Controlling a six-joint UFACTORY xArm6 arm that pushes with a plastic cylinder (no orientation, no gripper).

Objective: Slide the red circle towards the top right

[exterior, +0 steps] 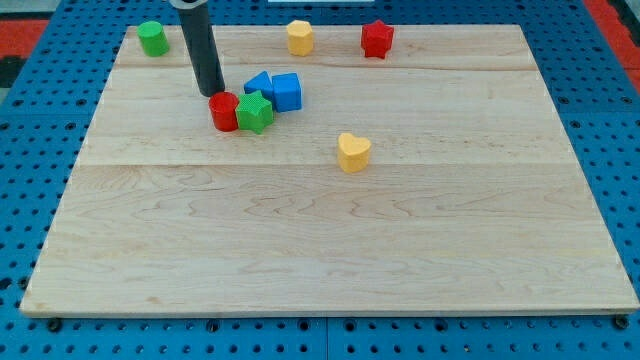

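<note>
My tip (211, 93) is a plain rod with no jaws, so it holds nothing; it touches the red circle (224, 111) at its upper-left edge. The circle stands upright at the board's upper left and, being round, shows no long axis. The green star (255, 111) touches its right side. 2 blue blocks (276, 90) sit just behind.

The rod (203, 45) is cut off by the view's top edge, its upper part unseen; my tip (211, 94) is behind the red circle's (224, 111) far rim. The green block (255, 111) hides the lower part of one blue block (259, 84); that block's shape is still seen to be triangular.
</note>
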